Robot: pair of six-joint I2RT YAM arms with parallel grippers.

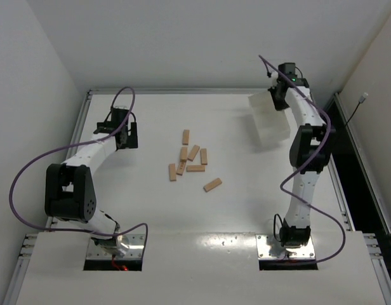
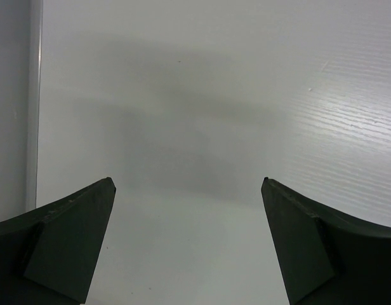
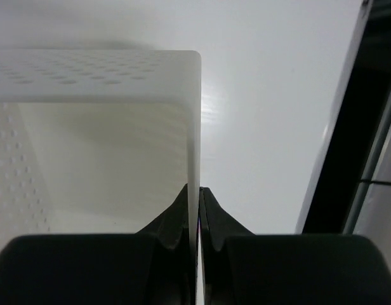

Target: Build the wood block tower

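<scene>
Several tan wood blocks (image 1: pixel 193 152) lie flat and loose in the middle of the table, one (image 1: pixel 212 185) a little apart toward the front. No tower is in view. My left gripper (image 1: pixel 124 136) hovers at the left of the table, well away from the blocks. In its wrist view the left gripper (image 2: pixel 188 181) is open, with only bare table between the fingers (image 2: pixel 75 235). My right gripper (image 1: pixel 276 100) is at the back right. There the right gripper (image 3: pixel 194 189) is shut on the thin side wall of the white tray (image 3: pixel 94 76).
The white tray (image 1: pixel 270 121) hangs tilted at the back right, held by one wall. A dark gap (image 3: pixel 348 159) runs along the table's right edge. A metal rail (image 2: pixel 34 95) borders the table's left side. Purple cables loop from both arms.
</scene>
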